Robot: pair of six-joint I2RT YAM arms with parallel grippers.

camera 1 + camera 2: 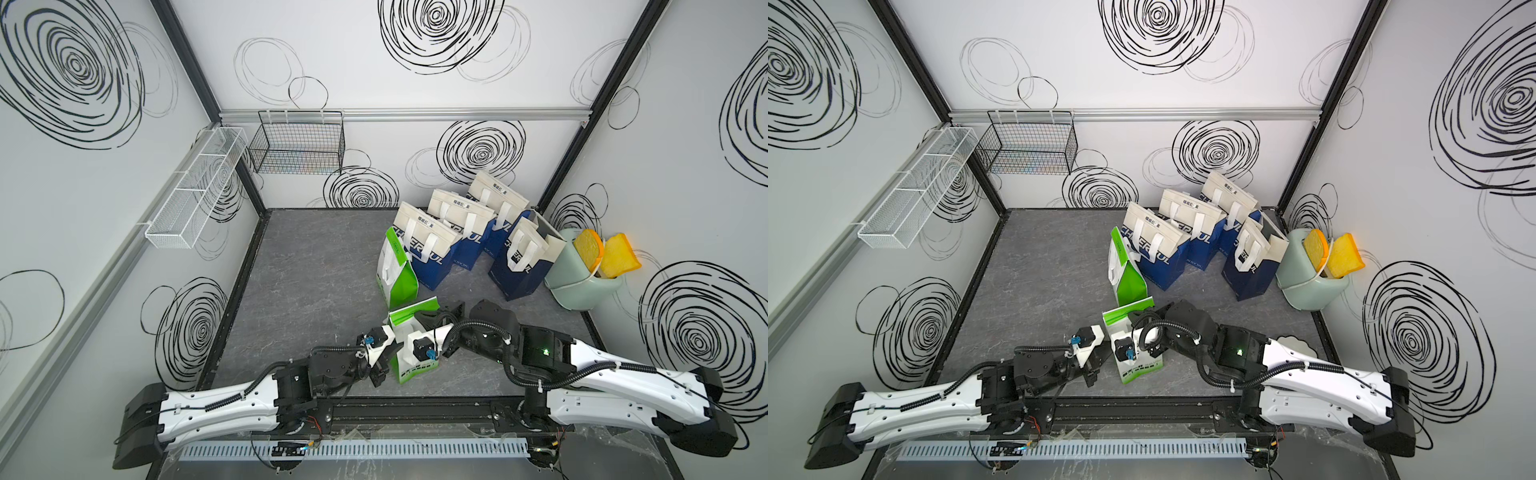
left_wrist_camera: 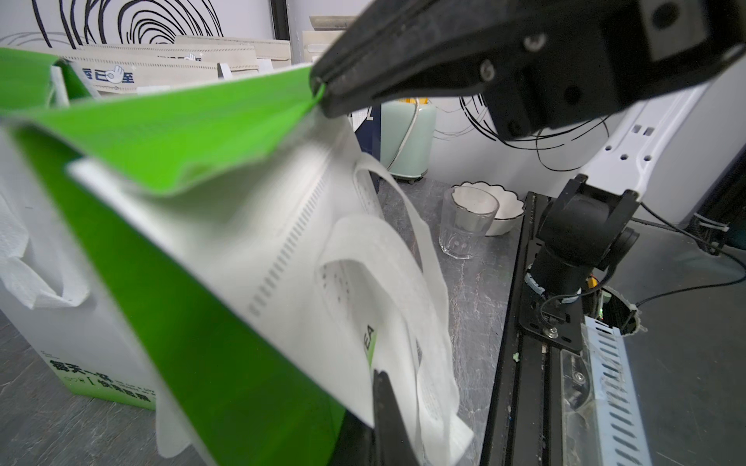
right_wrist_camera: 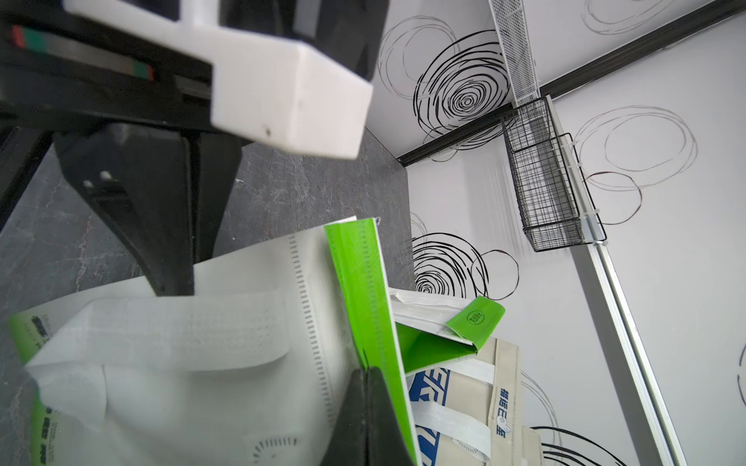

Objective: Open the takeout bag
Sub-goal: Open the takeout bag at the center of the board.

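Takeout bag (image 1: pixel 415 363), nearer of two green ones, is clamped by left pincer (image 3: pixel 171 284) and right pincer (image 2: pixel 323 92).

Top views look down; wrist views closely share the bag (image 2: pixel 226 363).

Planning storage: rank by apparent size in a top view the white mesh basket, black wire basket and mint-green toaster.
White mesh basket and black wire basket: too alike to rank.
Mint-green toaster: somewhat smaller, though farther from the camera.
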